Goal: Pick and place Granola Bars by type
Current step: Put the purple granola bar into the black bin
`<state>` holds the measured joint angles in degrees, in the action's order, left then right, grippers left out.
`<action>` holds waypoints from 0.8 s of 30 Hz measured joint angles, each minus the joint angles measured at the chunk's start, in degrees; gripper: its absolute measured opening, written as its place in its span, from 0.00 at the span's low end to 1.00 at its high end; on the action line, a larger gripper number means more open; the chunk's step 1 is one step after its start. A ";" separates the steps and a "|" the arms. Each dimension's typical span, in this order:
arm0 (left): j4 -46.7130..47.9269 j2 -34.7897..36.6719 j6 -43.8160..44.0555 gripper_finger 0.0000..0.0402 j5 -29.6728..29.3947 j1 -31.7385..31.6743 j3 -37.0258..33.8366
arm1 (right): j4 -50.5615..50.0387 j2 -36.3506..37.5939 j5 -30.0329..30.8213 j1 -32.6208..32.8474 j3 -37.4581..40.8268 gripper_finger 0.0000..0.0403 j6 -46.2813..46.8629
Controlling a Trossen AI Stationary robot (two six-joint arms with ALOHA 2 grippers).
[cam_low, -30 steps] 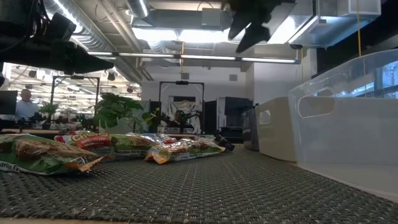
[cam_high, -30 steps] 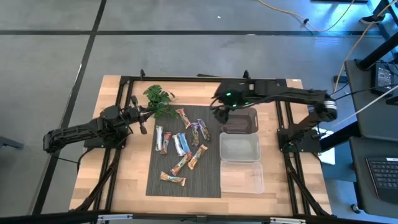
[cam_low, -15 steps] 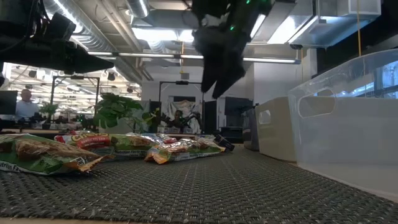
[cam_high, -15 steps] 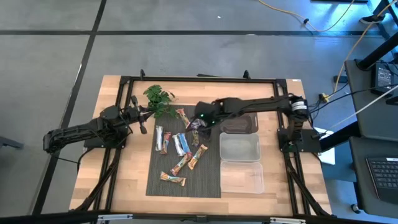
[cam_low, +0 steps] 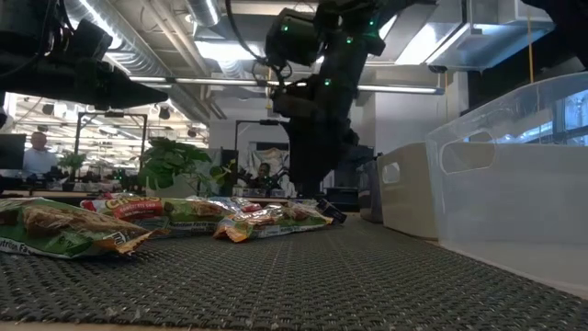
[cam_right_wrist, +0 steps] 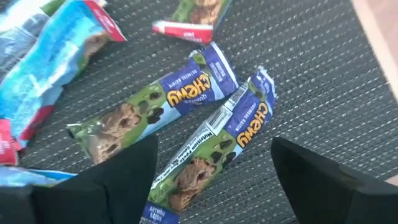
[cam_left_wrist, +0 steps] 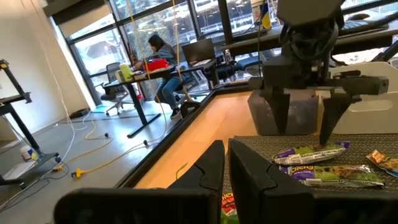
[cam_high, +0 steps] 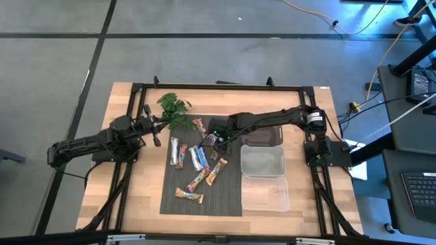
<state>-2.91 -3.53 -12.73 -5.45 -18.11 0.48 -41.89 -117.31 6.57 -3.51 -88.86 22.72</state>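
Clear bins (cam_high: 262,163), contents unclear, right pincer (cam_high: 213,140) open over purple bars (cam_right_wrist: 211,140), left pincer (cam_high: 157,129) closed

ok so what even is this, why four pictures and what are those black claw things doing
It is a table robot with two dark arms, filmed from above, from table height, and from each wrist. On a dark woven mat lie small shiny wrapped granola bars, beside three tubs and a green leafy sprig. The right pincer hangs open over two purple-green bars, holding nothing. The left pincer waits shut near the sprig.
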 joint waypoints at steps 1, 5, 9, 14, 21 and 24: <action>0.05 0.00 0.00 0.04 0.00 0.00 -0.01 | 0.20 -0.31 0.00 0.00 0.00 0.78 0.62; 0.12 0.00 0.00 0.04 0.00 0.00 -0.01 | 0.39 -2.28 0.00 0.00 0.00 0.78 1.14; 0.12 0.00 0.00 0.04 0.04 0.00 -0.01 | 0.43 -4.39 -0.02 0.00 0.00 0.78 1.11; 0.13 0.00 0.00 0.05 0.06 0.00 0.00 | 0.39 -6.27 -0.14 0.00 0.00 0.78 -0.83; 0.12 0.00 -0.01 0.05 -0.04 0.00 0.00 | 0.62 -6.50 -0.21 0.00 -0.04 0.78 -5.17; 0.12 0.00 -0.02 0.05 -1.04 0.00 0.01 | 0.68 -6.52 -0.22 0.00 -0.07 0.78 -5.83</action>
<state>-2.79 -3.53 -12.75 -6.49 -18.11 0.49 -41.21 -123.83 6.35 -3.51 -88.92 16.89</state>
